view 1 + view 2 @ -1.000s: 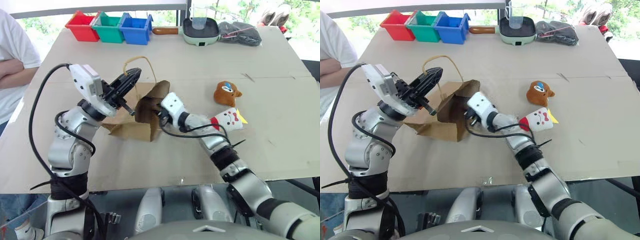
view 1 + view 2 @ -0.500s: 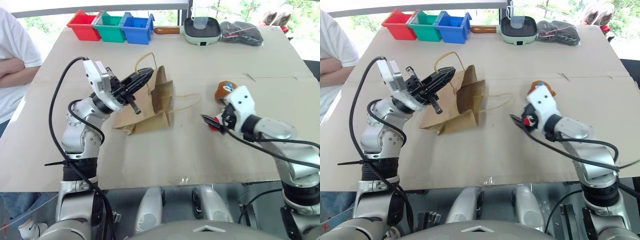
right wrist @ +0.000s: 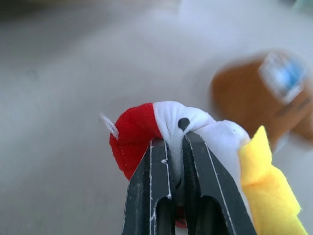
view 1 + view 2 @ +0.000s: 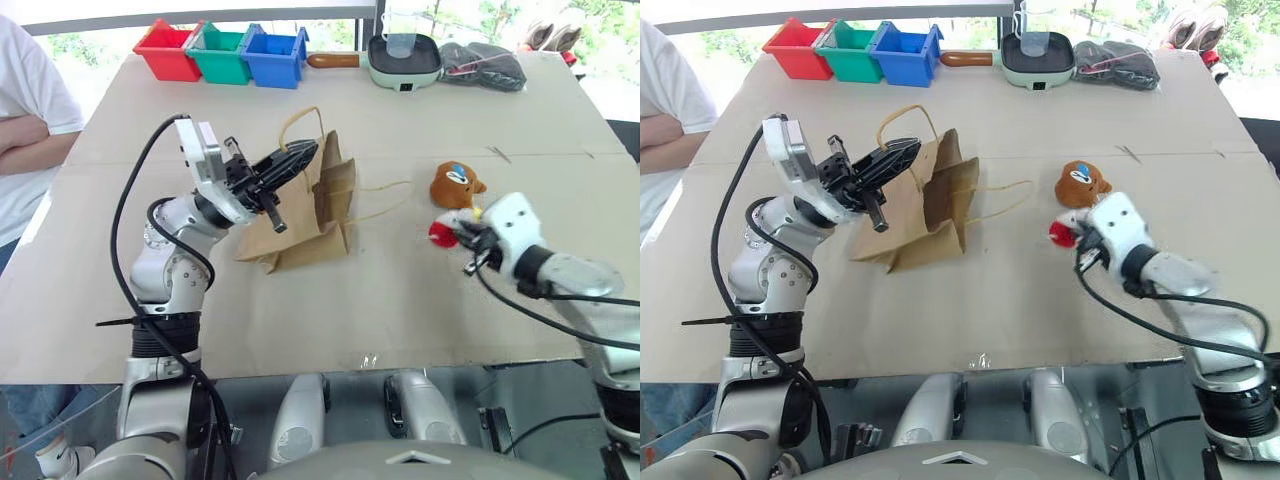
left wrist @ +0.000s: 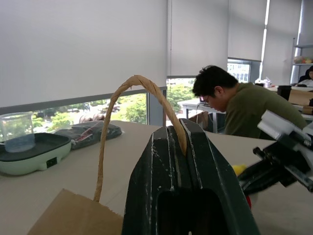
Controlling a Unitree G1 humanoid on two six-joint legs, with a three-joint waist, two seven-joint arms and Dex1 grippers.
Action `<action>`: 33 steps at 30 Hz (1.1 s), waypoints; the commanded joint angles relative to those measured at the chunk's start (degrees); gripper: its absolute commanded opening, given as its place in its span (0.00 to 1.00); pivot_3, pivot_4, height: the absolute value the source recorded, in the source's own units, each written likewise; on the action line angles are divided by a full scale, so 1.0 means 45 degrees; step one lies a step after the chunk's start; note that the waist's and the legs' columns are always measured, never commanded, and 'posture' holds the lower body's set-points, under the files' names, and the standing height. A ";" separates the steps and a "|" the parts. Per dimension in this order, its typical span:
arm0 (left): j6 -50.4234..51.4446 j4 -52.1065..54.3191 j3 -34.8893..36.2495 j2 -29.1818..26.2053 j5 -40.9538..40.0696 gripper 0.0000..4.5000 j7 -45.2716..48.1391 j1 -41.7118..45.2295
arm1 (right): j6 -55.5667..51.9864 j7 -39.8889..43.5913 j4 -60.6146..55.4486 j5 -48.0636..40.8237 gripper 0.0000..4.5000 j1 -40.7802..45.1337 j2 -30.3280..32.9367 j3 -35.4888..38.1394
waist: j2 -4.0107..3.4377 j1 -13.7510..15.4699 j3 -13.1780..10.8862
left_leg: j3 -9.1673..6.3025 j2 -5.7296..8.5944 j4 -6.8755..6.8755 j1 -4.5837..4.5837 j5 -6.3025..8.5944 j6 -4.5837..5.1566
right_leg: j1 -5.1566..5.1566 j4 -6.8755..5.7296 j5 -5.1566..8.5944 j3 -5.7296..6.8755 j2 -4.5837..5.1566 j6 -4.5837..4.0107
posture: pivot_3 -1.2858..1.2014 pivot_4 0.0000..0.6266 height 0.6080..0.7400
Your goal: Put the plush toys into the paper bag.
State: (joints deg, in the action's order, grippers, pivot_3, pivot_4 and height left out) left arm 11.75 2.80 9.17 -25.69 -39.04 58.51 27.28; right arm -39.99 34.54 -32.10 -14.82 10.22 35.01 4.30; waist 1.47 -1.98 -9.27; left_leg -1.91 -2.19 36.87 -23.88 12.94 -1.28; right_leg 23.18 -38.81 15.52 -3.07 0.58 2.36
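The left gripper [image 4: 300, 155] is closed on a twisted cord handle [image 5: 139, 84] of the creased kraft bag [image 4: 305, 215], which lies open on the cardboard table [image 4: 400, 300]. Right of it, the right gripper [image 3: 177, 147] pinches the soft white toy [image 3: 183, 122] by its red end; the round brown toy [image 4: 455, 185] sits just beyond.

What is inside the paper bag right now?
The paper bag lies on the table with its opening facing right, so its inside is partly visible. Both toys are outside: the brown toy on the table, the white toy pinched in the right hand.
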 commanded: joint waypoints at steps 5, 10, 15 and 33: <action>0.0923 0.0849 0.0500 -0.0516 -0.0937 0.00 -0.0005 0.0105 | 0.2255 0.2008 -0.0361 -0.1525 0.02 0.2838 0.0576 0.0346 | -0.0006 -0.0103 -0.0014 | -0.0011 -0.0024 -0.0006 0.0021 0.0000 0.0000 | -0.0001 -0.0011 0.0000 -0.0001 -0.0032 -0.0007 | 0.52 0.24 1.00; 0.1064 0.0924 0.0407 -0.0676 -0.0869 0.00 0.0160 0.0155 | 0.5599 0.3569 0.4257 0.1117 0.02 0.6507 -0.0146 -0.3316 | -0.0011 -0.0115 -0.0047 | 0.0020 -0.0024 0.0004 0.0030 0.0000 0.0000 | -0.0002 -0.0009 -0.0001 -0.0024 -0.0026 -0.0008 | 0.52 0.24 1.00; 0.1056 0.1036 0.0185 -0.0736 -0.0573 0.00 0.0229 0.0123 | 0.8346 0.4242 0.7835 0.2525 0.02 0.8731 -0.1732 -0.5083 | -0.0003 -0.0014 -0.0066 | -0.0003 -0.0023 0.0005 0.0010 -0.0001 -0.0001 | 0.0000 -0.0005 -0.0002 0.0003 -0.0022 -0.0012 | 0.52 0.24 1.00; -0.0507 0.2699 0.1173 -0.0714 0.0429 0.00 -0.1225 -0.2120 | 1.1683 0.7895 1.4550 0.2469 0.97 1.0906 -0.4926 -0.5635 | -0.0015 0.0048 -0.0134 | -0.0016 0.0005 0.0023 0.0010 -0.0003 -0.0005 | -0.0009 -0.0021 -0.0007 0.0042 0.0042 -0.0012 | 0.52 0.24 1.00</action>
State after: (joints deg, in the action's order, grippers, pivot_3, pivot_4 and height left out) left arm 11.27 12.09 12.36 -28.31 -37.23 54.15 18.08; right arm 14.00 70.72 37.75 -1.69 60.06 11.23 -24.30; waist 1.40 -1.76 -9.88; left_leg -2.01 -2.17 36.97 -23.84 12.92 -1.30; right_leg 23.14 -38.90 15.49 -2.85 0.77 2.31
